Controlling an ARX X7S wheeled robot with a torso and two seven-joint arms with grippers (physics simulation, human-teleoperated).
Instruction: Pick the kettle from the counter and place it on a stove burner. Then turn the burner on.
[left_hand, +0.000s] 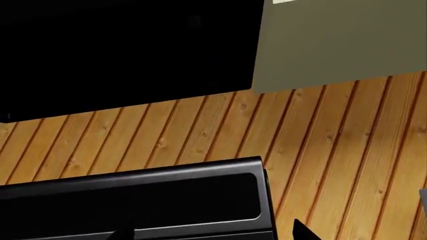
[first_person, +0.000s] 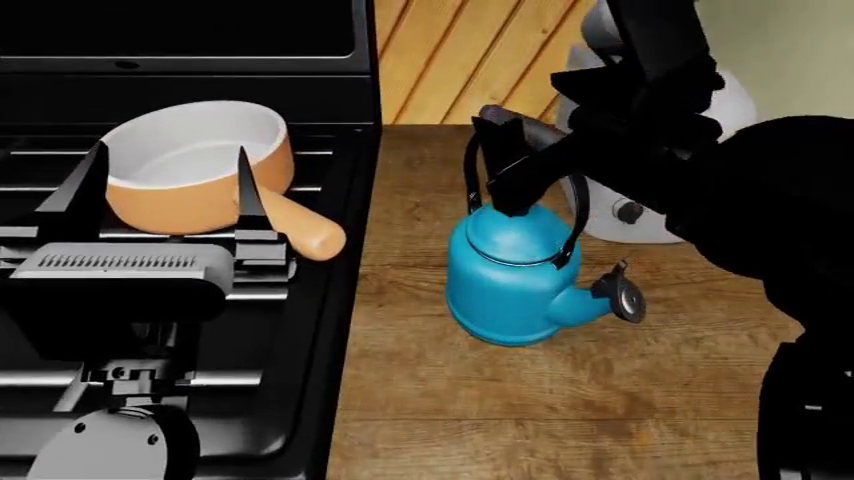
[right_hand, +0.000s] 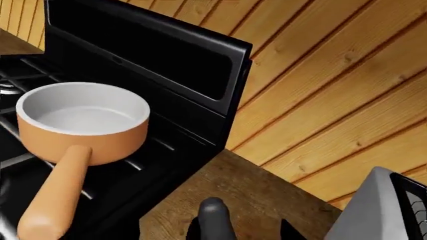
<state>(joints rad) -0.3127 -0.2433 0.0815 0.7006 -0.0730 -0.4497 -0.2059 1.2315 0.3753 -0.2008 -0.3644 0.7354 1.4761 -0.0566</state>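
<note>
The teal kettle (first_person: 514, 285) stands upright on the brown wood counter (first_person: 441, 410), spout toward the right. My right gripper (first_person: 514, 170) hangs over it, open, its fingers on either side of the arched handle's grey top (right_hand: 213, 216), with a gap on one side. My left gripper (first_person: 167, 195) is open above the black stove, empty. Black grate bars (first_person: 40, 150) show; the stove burner heads are hidden. In the left wrist view two dark fingertips show.
An orange saucepan (first_person: 187, 170) with a white inside sits on the stove's rear grates, handle pointing toward the counter (right_hand: 50, 200). A pale grey appliance (first_person: 634, 215) stands behind the kettle on the right. The range's back panel (right_hand: 153, 50) and a plank wall rise behind.
</note>
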